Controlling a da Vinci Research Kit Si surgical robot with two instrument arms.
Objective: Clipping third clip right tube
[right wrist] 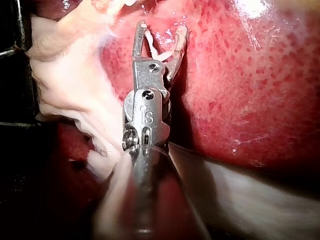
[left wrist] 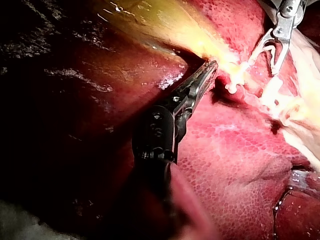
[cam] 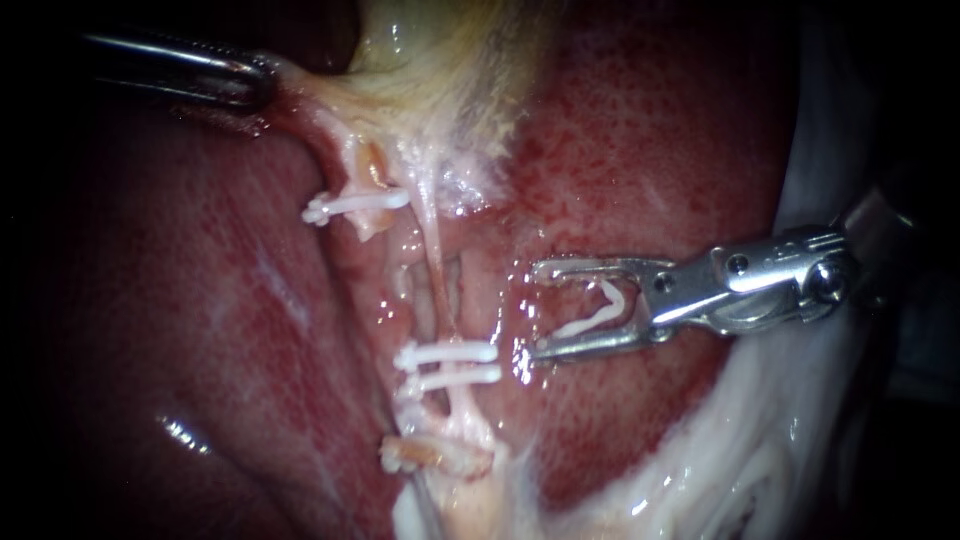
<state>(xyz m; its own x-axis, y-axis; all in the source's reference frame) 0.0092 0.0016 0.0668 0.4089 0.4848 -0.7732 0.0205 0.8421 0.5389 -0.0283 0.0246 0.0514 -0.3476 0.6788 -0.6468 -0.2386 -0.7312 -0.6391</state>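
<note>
My left instrument point(cam: 255, 80) is clamping its jaws on the gallbladder point(cam: 430, 60), seemingly to stretch the right tube point(cam: 436, 270) taut. That tube is running mid-scene, wearing two clips point(cam: 450, 353) low down. Beside it, my right instrument point(cam: 540, 308) is cradling a fresh clip point(cam: 600, 308) in wide jaws.

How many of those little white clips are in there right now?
5 clips: one at upper left, two stacked on the right tube, one stained orange below them, one carried by the right instrument. More could hide under tissue.

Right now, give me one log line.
left instrument: holding pale tissue | right instrument: carrying clip, beside right tube, not on it | two clips on that tube
</note>
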